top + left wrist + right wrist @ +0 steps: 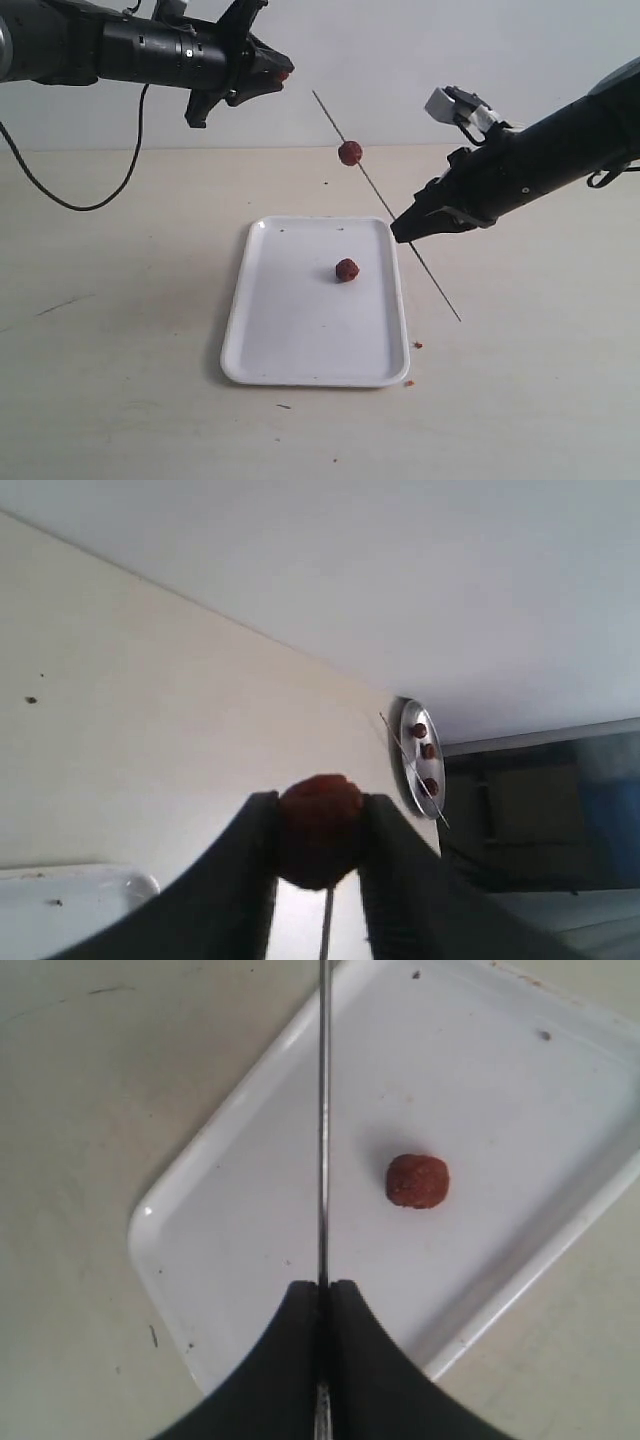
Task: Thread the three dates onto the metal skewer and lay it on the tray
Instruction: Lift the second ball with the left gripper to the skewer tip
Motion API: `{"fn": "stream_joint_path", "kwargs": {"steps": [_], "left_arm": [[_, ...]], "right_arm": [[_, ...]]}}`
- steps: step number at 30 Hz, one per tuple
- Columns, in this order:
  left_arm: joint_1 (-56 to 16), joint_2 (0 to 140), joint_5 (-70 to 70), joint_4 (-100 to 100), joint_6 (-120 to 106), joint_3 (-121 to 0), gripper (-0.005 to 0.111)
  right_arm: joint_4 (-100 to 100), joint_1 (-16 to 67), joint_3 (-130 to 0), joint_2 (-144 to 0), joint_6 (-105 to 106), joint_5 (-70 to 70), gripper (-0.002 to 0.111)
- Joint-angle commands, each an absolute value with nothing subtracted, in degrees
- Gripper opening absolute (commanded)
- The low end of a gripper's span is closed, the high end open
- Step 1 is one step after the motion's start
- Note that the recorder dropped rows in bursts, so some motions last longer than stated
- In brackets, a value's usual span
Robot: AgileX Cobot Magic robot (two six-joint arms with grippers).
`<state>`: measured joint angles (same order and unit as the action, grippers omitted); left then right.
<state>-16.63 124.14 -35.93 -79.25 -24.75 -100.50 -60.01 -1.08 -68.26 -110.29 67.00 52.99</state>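
Exterior view: you are working the second threading. Your left gripper (280, 70), between eleven and twelve o'clock of the tray (300, 330), is clamping the held date (320, 830) between its fingers. The loose date (346, 269) is lying near the tray's centre. At twelve o'clock from it, the threaded date (349, 152) is sitting on the skewer (375, 188), free tip pointing to eleven o'clock. Your right gripper (405, 232) is pinching the skewer below its middle. Judgement: the next move is calling for aligning held date with tip, then pushing squarely.

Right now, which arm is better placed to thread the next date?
Left. The left tool grips a date, raised near the skewer's upper tip; the right tool is shut on the skewer.
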Motion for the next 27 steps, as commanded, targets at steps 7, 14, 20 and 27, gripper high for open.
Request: {"fn": "stream_joint_path", "kwargs": {"steps": [7, 14, 20, 27], "left_arm": [[-17.5, 123.3, -36.5, -79.9, -27.2, -100.6, 0.028], [-19.5, 123.3, -36.7, -79.6, -28.5, -100.6, 0.028], [-19.9, 123.3, -37.5, -78.4, -28.7, -100.6, 0.028], [-21.8, 123.3, -38.1, -78.0, -29.8, -100.6, 0.028]], "right_arm": [[-61.5, -1.3, -68.4, -110.1, 69.3, 56.3, 0.0], [-63.2, -1.3, -68.4, -110.1, 69.8, 55.4, 0.0], [-64.8, -1.3, -68.4, -110.1, 70.4, 54.0, 0.0], [-65.5, -1.3, -68.4, -110.1, 71.7, 54.0, 0.0]]}}
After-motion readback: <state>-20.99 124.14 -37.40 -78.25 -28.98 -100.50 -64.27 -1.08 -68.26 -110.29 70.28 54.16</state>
